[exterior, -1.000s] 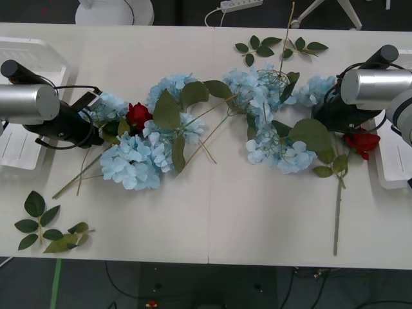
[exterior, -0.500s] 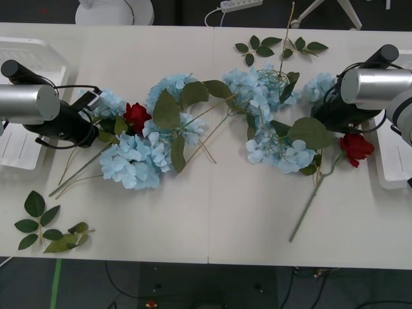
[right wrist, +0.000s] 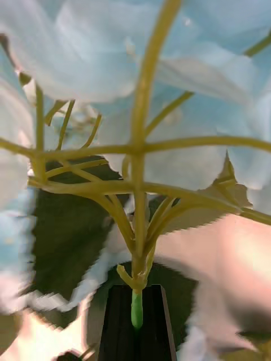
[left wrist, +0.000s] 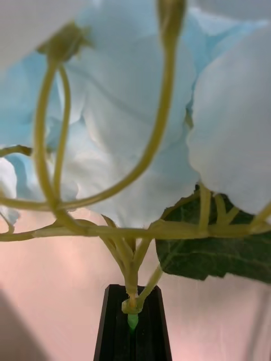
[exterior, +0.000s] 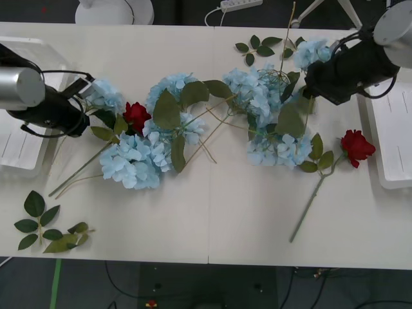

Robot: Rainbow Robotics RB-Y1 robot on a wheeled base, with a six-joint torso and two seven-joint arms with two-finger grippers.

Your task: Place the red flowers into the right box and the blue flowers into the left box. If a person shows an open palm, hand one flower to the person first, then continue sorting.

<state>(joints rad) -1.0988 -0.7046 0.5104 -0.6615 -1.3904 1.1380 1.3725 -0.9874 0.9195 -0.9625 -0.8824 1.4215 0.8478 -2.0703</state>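
Both tools are pinched on blue flower stems. My left tool point(left wrist: 134, 321) is clamped at the stem fork of a blue head point(exterior: 103, 96) at the worktop's point(exterior: 212, 225) 9 o'clock edge; the left box point(exterior: 32, 55) lies just past it toward 9, so I'm the near arm and the carry is short. My right tool point(right wrist: 136, 316) grips another blue head point(exterior: 312, 51) up at 1 o'clock, right next to the right box point(exterior: 394, 138), which is the wrong tray for blue. That one has to cross the whole worktop toward 9. One red rose point(exterior: 356, 145) lies free at 3 o'clock, stem running toward 7; the other point(exterior: 136, 116) sits wedged among the blue heads beside my left tool. Snag risk, I'd guess: tangled stems and leaves in the middle cluster point(exterior: 261, 96).
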